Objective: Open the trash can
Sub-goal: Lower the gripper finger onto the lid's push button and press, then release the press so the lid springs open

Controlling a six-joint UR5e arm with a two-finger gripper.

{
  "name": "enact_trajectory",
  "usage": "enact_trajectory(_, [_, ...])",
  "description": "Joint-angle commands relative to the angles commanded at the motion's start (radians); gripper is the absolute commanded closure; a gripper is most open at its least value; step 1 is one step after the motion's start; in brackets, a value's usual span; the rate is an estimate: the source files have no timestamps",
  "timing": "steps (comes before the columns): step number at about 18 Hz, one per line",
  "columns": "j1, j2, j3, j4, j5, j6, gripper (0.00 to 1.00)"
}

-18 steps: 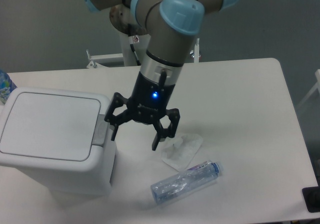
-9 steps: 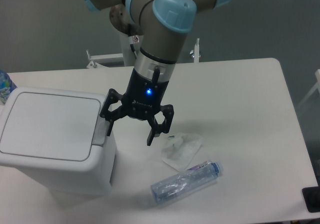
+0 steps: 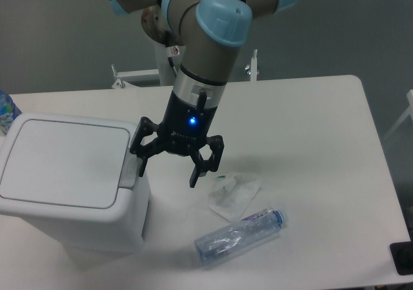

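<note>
The two black fingers point(image 3: 195, 177) of the gripper point(image 3: 166, 172) are spread wide apart and hold nothing. The left-hand fingertip in the picture sits right at the grey push-button tab point(image 3: 131, 172) on the rim of the large boxy white plastic trash can point(image 3: 71, 180); whether it touches the tab cannot be told. The other fingertip hangs over bare tabletop, just beside a crumpled clear plastic wrapper point(image 3: 235, 192). A blue light glows on the gripper's black body, above which the grey arm with light-blue joint caps point(image 3: 216, 28) rises out of the top of the frame.

The trash can stands at the left side of the white table point(image 3: 310, 128), near its front edge, with its flat hinged white lid point(image 3: 63, 162) lying closed. Nothing lies between the gripper and the tab.

In front of the wrapper, nearer the table's front edge, a clear plastic bottle with a blue cap point(image 3: 239, 236) lies on its side, well clear of the fingers. At the far left edge, behind the can, part of a blue-patterned object point(image 3: 4, 111) shows. A small black object point(image 3: 402, 258) sits at the table's front right corner.
</note>
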Motion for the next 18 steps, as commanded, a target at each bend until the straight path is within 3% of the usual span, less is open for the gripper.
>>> enact_trajectory(18, [-0.021,0.000,-0.028,0.005,0.009,-0.015,0.00])
